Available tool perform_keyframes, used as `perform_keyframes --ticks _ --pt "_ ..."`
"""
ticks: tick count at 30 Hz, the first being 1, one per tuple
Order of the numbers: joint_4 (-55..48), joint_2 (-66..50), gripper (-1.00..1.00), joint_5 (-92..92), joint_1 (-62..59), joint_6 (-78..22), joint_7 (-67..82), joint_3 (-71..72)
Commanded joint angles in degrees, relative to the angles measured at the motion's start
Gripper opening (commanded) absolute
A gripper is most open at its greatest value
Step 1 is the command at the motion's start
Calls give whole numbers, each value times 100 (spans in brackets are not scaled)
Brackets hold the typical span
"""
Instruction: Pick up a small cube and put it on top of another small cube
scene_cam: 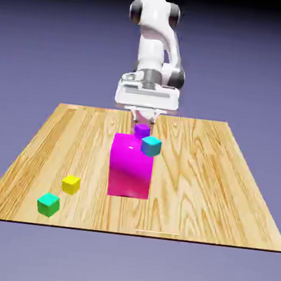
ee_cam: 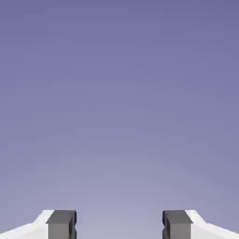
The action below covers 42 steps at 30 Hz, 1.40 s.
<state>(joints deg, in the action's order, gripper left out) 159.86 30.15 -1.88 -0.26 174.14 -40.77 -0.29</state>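
In the exterior view my gripper (scene_cam: 145, 116) hangs at the far middle of the table, just above a small purple cube (scene_cam: 142, 131). A small cyan cube (scene_cam: 151, 146) sits right beside the purple one, toward the exterior view's right. A small yellow cube (scene_cam: 71, 184) and a small green cube (scene_cam: 48, 204) lie near the front left. In the hand view the gripper (ee_cam: 119, 227) is open: its two grey fingertips (ee_cam: 61, 224) stand well apart with only the blue-violet backdrop between them. No cube shows in the hand view.
A large magenta block (scene_cam: 131, 166) stands in the middle of the wooden table (scene_cam: 223, 195), its upper right corner partly hidden by the cyan cube. The table's front edge runs just below the green cube.
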Motion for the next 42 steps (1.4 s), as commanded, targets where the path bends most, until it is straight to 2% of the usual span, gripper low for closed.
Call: perform_keyframes --ticks 1,25,27,33,34,42 --pt "-95 -208 0 -156 -79 11 140 -24" --pt "-2369 -5192 0 -3899 -1968 284 3505 -595" --pt "-2393 -5243 0 -3937 -1988 287 3540 -601" --pt "-3116 -6465 0 -4226 -3015 974 4041 512" --pt "-3116 -6466 -100 -4226 -3015 974 4041 512" --pt "-2393 -5243 -100 -3937 -1988 287 3540 -601"
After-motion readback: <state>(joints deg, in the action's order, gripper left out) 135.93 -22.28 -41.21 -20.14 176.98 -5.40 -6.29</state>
